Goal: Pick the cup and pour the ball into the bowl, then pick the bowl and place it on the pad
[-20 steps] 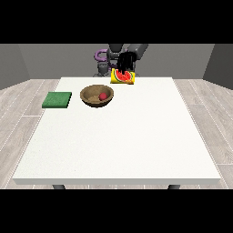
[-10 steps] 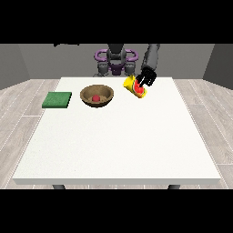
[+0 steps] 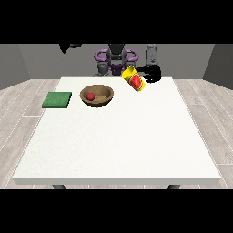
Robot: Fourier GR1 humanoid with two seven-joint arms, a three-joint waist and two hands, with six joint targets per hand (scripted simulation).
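the yellow cup (image 3: 134,79), tilted above the table (image 3: 118,150), has drifted further right of the bowl (image 3: 97,95) beside the hand at the view's right (image 3: 153,74), grip unclear; the ball (image 3: 90,96) now rests in the bowl, so pouring looks done; green pad (image 3: 57,99) waits.

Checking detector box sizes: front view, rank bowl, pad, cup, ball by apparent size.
1. bowl, widest
2. pad, slightly smaller; close to the bowl, so the order is unsure
3. cup, tilted by the hand at the view's right
4. ball, inside the bowl
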